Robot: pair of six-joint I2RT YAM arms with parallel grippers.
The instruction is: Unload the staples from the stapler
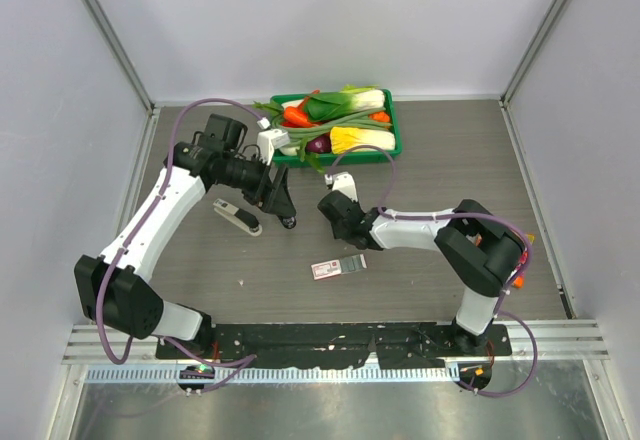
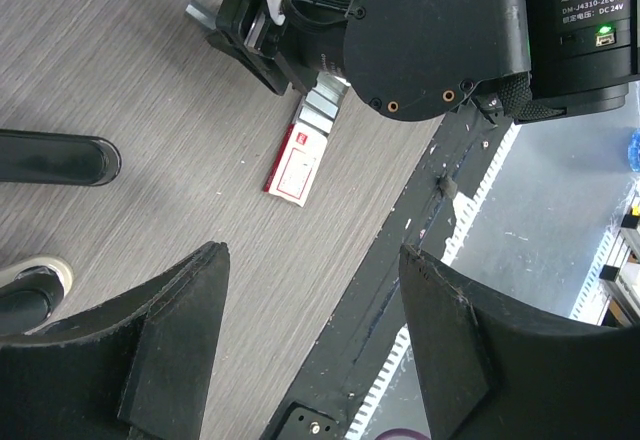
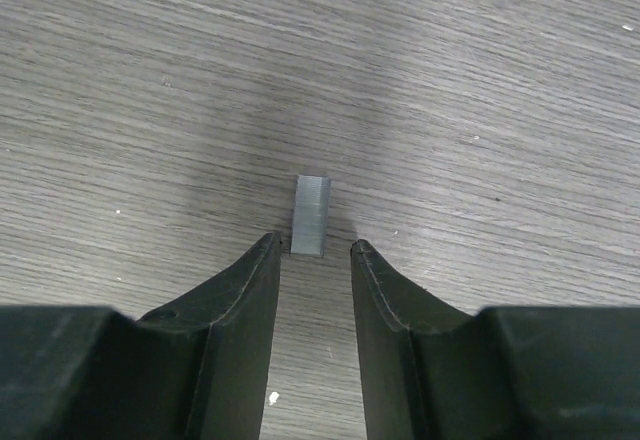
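Note:
A short silvery-grey strip of staples [image 3: 311, 217] lies on the wooden table. It sits just ahead of my right gripper [image 3: 314, 248], whose black fingertips [image 3: 262, 260] stand to either side of its near end. The jaws are open, with a gap showing beside the strip. In the top view the right gripper [image 1: 340, 222] points down at mid-table. The black-and-white stapler [image 1: 237, 218] lies to its left. My left gripper [image 1: 285, 210] hovers just right of the stapler, open and empty [image 2: 312, 290]. More staples [image 2: 320, 108] lie by the red-and-white staple box [image 2: 298, 165].
A green tray [image 1: 394, 125] of toy vegetables stands at the back of the table. The staple box [image 1: 330, 269] lies in front of the right gripper. The black mounting rail [image 1: 340, 338] runs along the near edge. Grey walls enclose both sides.

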